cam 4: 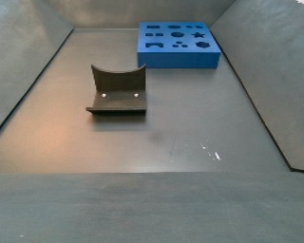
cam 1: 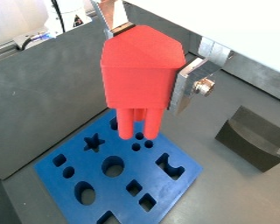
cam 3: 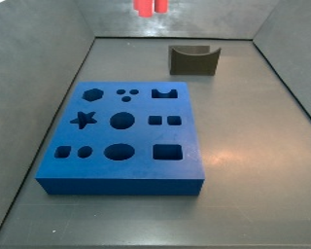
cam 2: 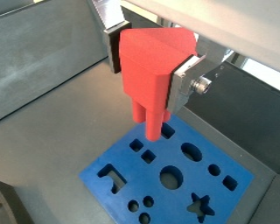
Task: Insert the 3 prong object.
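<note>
My gripper [cam 1: 149,63] is shut on the 3 prong object [cam 1: 140,70], a salmon-red block, also seen in a wrist view [cam 2: 149,66]. Its silver fingers [cam 2: 185,80] clamp its two sides and its prongs point down. It hangs well above the blue board [cam 1: 187,182], which has several shaped holes. In a side view only the red prongs [cam 3: 151,6] show at the top edge, above the far end of the board [cam 3: 120,165]. A cluster of three small round holes [cam 3: 125,94] lies near the board's far edge.
A dark grey curved block [cam 3: 193,59] stands on the floor beyond the board and shows in both side views [cam 4: 117,93]. The blue board [cam 4: 178,46] sits near a grey wall. Grey walls enclose the floor.
</note>
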Controlling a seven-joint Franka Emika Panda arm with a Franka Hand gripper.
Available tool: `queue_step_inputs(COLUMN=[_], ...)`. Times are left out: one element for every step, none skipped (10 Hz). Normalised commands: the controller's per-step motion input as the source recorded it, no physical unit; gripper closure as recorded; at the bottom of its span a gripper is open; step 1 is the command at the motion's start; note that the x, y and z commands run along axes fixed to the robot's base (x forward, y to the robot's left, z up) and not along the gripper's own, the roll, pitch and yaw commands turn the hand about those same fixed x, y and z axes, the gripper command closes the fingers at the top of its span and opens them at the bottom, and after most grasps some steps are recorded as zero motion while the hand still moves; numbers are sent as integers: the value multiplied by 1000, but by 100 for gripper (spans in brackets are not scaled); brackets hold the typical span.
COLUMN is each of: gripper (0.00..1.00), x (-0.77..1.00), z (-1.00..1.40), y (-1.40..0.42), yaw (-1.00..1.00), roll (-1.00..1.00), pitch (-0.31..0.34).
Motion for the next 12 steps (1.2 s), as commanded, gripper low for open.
queue_step_inputs(gripper=[100, 100, 100, 100, 100, 100, 100, 100, 100, 100, 100, 100], x=[0, -120, -254, -237, -277, -200, -171, -109, -63, 0, 29, 0], z=[0, -440, -860, -963, -980, -1000, -1000, -766, -631, -666, -717, -689], y=[0, 186, 334, 457, 431, 329, 183, 20, 0, 0, 29, 117], yaw=[0, 23, 337, 454, 423, 323, 269, 223, 220, 171, 71, 0], roll=[-27, 37, 0, 0, 0, 21, 141, 289, 344, 303, 234, 0], pitch=[0, -24, -163, -164, -163, -116, -86, -13, 0, 0, 69, 20])
